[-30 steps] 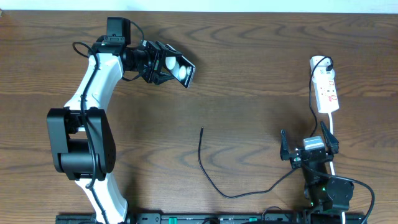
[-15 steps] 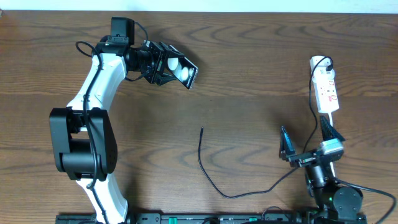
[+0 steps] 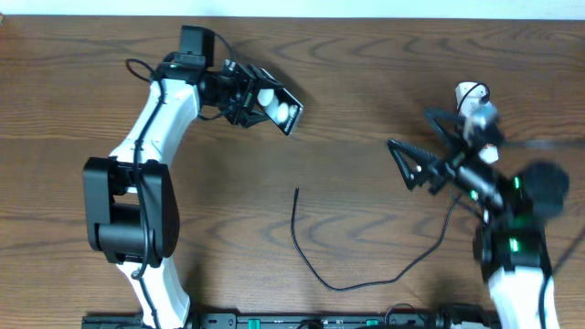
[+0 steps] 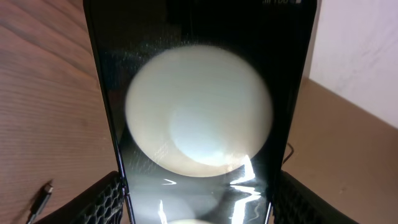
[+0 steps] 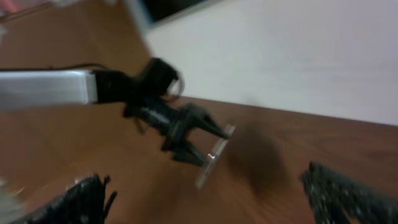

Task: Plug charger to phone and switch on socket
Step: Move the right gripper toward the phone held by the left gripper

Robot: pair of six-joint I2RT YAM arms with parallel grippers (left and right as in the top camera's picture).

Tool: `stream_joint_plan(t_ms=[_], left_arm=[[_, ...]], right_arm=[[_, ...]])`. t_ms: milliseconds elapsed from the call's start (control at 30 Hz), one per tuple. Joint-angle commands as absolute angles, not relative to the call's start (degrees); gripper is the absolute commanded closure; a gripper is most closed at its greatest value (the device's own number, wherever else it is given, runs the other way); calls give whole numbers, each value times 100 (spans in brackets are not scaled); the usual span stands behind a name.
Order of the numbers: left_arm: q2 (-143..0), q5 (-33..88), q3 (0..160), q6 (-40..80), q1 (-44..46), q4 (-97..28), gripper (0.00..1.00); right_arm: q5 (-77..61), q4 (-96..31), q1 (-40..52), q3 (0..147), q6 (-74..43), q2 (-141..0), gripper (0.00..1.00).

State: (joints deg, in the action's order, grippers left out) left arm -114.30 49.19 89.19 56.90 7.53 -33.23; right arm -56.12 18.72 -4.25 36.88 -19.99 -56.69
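Note:
My left gripper point(image 3: 249, 98) is shut on the phone point(image 3: 278, 108), a black slab with white circles, and holds it tilted above the back left of the table. In the left wrist view the phone point(image 4: 199, 112) fills the frame between both fingers. The charger cable point(image 3: 315, 272) lies loose on the table, its plug tip point(image 3: 297, 191) pointing to the back; the tip also shows in the left wrist view point(image 4: 41, 198). My right gripper point(image 3: 413, 157) is open, empty and blurred, raised at the right. The white socket point(image 3: 470, 92) is mostly hidden behind it. The right wrist view shows the phone point(image 5: 213, 158) edge-on beyond the open fingers point(image 5: 208, 193).
The wooden table point(image 3: 366, 73) ends at a pale wall at the back. The black robot bases and thicker cables point(image 3: 274, 320) run along the front edge. The left arm point(image 3: 151, 137) arches over the left side.
My right arm has swung up from the front edge toward the back, now over the socket area, gripper still open. My left arm has carried the phone slightly to the right.

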Motion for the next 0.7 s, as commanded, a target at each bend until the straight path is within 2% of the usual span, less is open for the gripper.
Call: stream_joint_plan(t_ms=[0, 100, 167, 200, 367, 667], left_arm=[[-11286, 4934, 9054, 5618, 917, -3317, 93], [-11286, 4838, 9054, 5618, 1066, -3317, 93], [-11286, 4711, 9054, 5618, 1166, -3315, 92], [-11286, 4648, 9054, 5621, 1216, -3312, 92], [-11286, 4532, 9054, 5743, 1433, -3223, 93], [-11286, 4383, 9054, 6399, 1671, -3164, 93]], right_arm=[[-6899, 2390, -401, 3824, -2893, -6473, 1], [-6875, 3074, -397, 3824, -4136, -7194, 1], [-6897, 3411, -377, 3824, -4423, -7590, 2], [-6897, 3474, -344, 3824, -4436, -7749, 6], [-6495, 3492, 113, 3822, -4235, -8309, 20], [-3660, 2265, 1151, 3822, -3055, -8591, 18]])
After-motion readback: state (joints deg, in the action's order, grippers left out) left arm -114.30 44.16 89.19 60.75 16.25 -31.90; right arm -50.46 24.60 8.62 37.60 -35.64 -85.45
